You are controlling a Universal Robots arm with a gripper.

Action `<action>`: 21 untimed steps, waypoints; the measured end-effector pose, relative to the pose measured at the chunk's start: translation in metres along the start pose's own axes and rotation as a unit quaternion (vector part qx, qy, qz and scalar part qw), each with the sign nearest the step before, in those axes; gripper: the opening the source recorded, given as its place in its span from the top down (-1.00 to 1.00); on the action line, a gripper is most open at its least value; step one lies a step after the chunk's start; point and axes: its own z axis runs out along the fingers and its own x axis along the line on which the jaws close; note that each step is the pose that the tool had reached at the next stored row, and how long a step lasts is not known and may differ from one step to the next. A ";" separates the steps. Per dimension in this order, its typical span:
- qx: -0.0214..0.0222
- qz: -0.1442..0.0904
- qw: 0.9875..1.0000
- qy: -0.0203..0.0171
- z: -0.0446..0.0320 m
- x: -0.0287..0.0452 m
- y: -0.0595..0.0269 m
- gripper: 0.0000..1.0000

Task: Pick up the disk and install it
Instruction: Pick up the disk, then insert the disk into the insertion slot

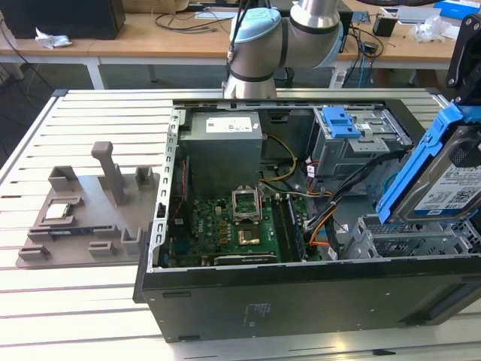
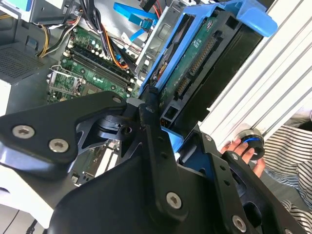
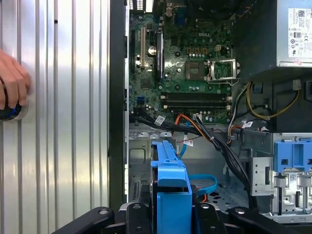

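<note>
- Your black pincer (image 3: 171, 214) is pinching the flat, silver-grey metal disk (image 1: 443, 180) by its blue plastic bracket. The first wrist view shows a finger on each side of the bracket.
- In the exterior view, the disk hangs tilted at the right edge of the frame. Its white-and-blue label faces the camera.
- It sits over the grey metal drive cage (image 1: 406, 241) in the lower right of the open black computer case (image 1: 301, 301). You cannot tell whether the two touch.
- The green motherboard (image 1: 233, 226) lies mid-frame inside the case.
- A person's hand (image 3: 12, 83) rests on a round black knob (image 3: 10, 112) on the silver slatted worktop (image 3: 63, 122), beside the case.
</note>
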 end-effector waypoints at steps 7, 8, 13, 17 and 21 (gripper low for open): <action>0.000 0.000 1.000 0.000 0.0001 0.0000 0.0000 0.27; 0.000 0.000 1.000 0.000 0.0002 0.0000 0.0000 0.27; 0.000 0.000 1.000 -0.001 0.0189 -0.0025 -0.0002 0.27; 0.000 0.000 1.000 -0.001 0.0238 -0.0063 -0.0003 0.27; 0.000 0.000 1.000 0.000 0.0261 -0.0094 -0.0003 0.27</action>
